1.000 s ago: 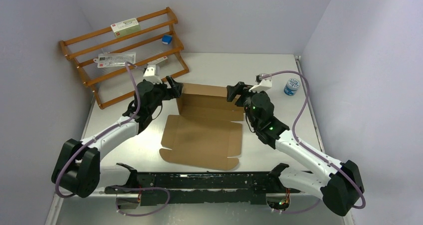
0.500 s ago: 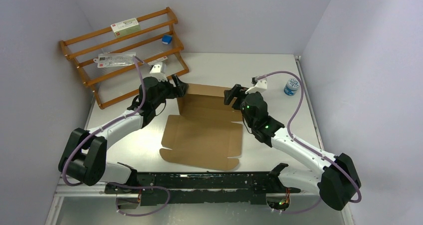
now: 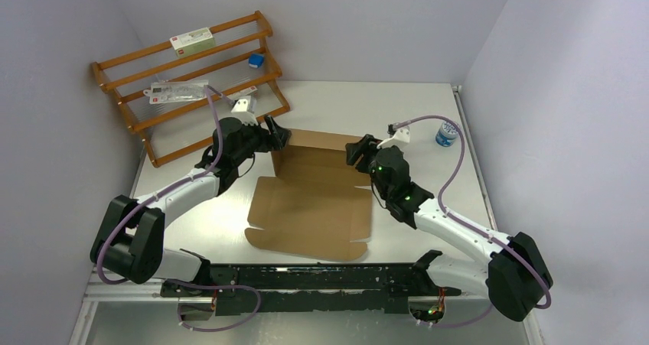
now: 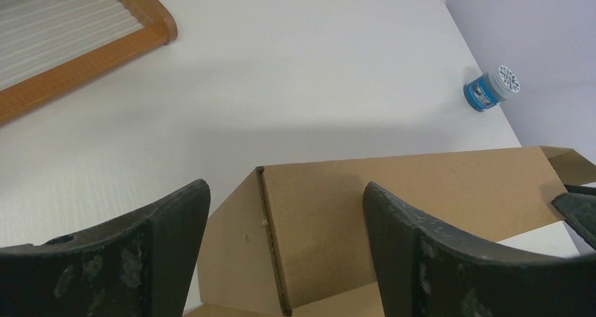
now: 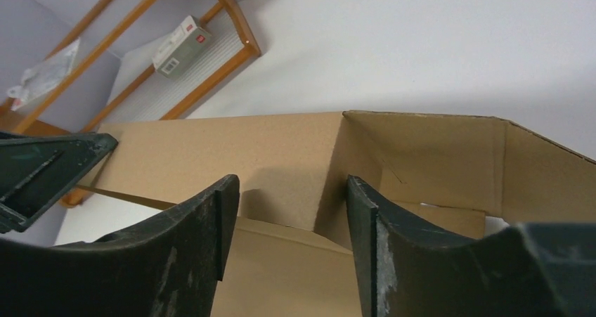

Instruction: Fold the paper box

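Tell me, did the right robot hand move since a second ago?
Yes. In the top view the right gripper has shifted a little down, away from the blue jar that stands by the wall.

Paper box [image 3: 310,203]: plain brown cardboard, unprinted.
Table [image 3: 367,104] under the box: white.
Rack [image 3: 130,85] left of the box: orange-brown wood, holding a small blue cube [image 3: 256,60] and a white packet [image 3: 191,39] with a red mark.
Jar [image 3: 447,133] right of the box: blue label, white lid with dark flecks.
Walls [image 3: 551,92]: pale lilac.
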`<state>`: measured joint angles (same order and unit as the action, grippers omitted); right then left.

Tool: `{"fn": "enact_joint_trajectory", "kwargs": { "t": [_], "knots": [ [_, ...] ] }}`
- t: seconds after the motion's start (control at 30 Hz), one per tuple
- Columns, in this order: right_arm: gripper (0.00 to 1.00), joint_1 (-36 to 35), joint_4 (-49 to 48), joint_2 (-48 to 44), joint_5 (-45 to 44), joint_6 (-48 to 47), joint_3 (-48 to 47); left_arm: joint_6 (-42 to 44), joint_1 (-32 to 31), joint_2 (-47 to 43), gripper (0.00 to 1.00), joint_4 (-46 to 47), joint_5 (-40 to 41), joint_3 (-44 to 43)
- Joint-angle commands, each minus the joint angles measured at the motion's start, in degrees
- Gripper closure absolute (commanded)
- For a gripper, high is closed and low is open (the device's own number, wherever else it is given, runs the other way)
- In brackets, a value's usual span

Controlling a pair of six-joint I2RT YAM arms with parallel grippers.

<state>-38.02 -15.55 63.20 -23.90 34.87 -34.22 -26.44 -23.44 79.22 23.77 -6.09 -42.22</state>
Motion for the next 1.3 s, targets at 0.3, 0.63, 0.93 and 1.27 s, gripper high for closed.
{"fn": "enact_joint_trajectory", "kwargs": {
  "t": [0.3, 0.63, 0.93, 1.27],
  "knots": [
    [0.54, 6.4, -10.0, -0.1, 11.7, 8.8, 3.7, -0.1, 0.2, -2.9, 0.16, -0.9, -0.3, 2.7],
    [0.51, 7.1, -8.6, 4.2, 16.1, 9.8, 1.3, -1.3, 0.2, -3.8, 0.16, 0.0, -1.8, 4.0],
    [0.57, 7.1, -14.7, 5.6, 20.9, 12.1, 2.9, -2.0, 0.2, -3.7, 0.17, 0.9, -3.0, 4.2],
    [0.49, 7.6, -10.3, 3.0, 18.5, 7.2, 1.5, -0.6, 0.2, -5.6, 0.17, -1.1, 0.8, 4.6]
  ]
}}
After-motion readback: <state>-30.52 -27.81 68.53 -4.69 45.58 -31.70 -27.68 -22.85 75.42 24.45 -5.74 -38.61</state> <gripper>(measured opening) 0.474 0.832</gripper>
